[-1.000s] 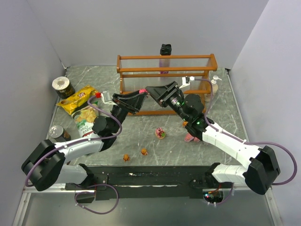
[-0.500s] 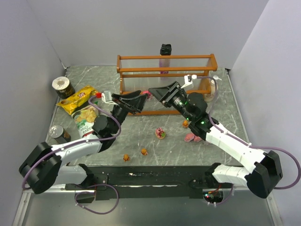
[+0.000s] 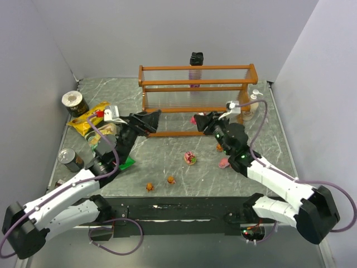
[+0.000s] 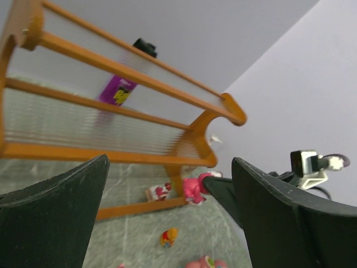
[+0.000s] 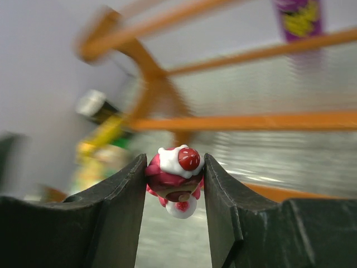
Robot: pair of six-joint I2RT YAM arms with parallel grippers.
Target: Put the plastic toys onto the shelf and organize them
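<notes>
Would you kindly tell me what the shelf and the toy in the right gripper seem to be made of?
Shelf: likely varnished wood frame, orange-brown and smooth; tiers look like clear ribbed plastic, see-through. Toy: apparently glossy moulded plastic, with bright highlights.

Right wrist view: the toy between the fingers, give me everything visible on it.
The pink toy is a small glossy plastic figurine with a rounded magenta body, a white cap with a red dome on top, and a white-and-red knob underneath. The right gripper pinches its sides, one of the dark fingers against each flank. It hangs above the table, in front of the blurred shelf, level with a lower rail. Only the fingers visibly touch it.
</notes>
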